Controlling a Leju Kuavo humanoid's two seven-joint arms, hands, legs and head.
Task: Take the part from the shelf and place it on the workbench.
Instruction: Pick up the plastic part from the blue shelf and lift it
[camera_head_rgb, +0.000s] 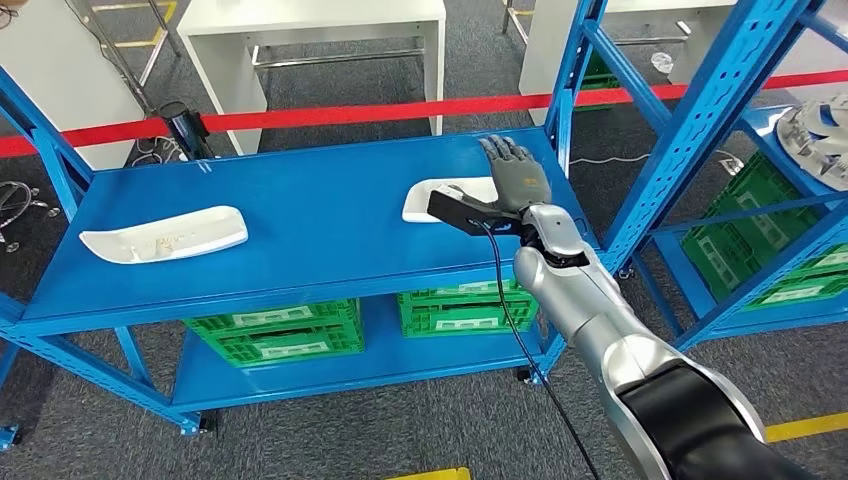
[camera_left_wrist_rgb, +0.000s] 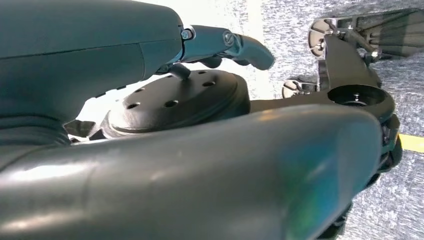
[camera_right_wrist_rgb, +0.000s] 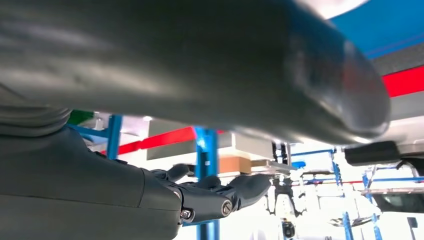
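The right hand (camera_head_rgb: 514, 172) reaches over the blue shelf (camera_head_rgb: 330, 215), fingers spread and holding nothing, above the right end of a white part (camera_head_rgb: 445, 199). A second white part (camera_head_rgb: 165, 234) lies well apart to the left. Green crates (camera_head_rgb: 272, 331) sit on the tier below; contents unseen. The left hand (camera_left_wrist_rgb: 225, 47) hangs with fingers open, grip unclear.

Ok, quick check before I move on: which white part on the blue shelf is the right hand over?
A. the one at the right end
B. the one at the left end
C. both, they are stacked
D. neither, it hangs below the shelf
A. In the head view the right hand lies over the white part at the right end of the blue shelf, while the other white part lies apart at the left end.
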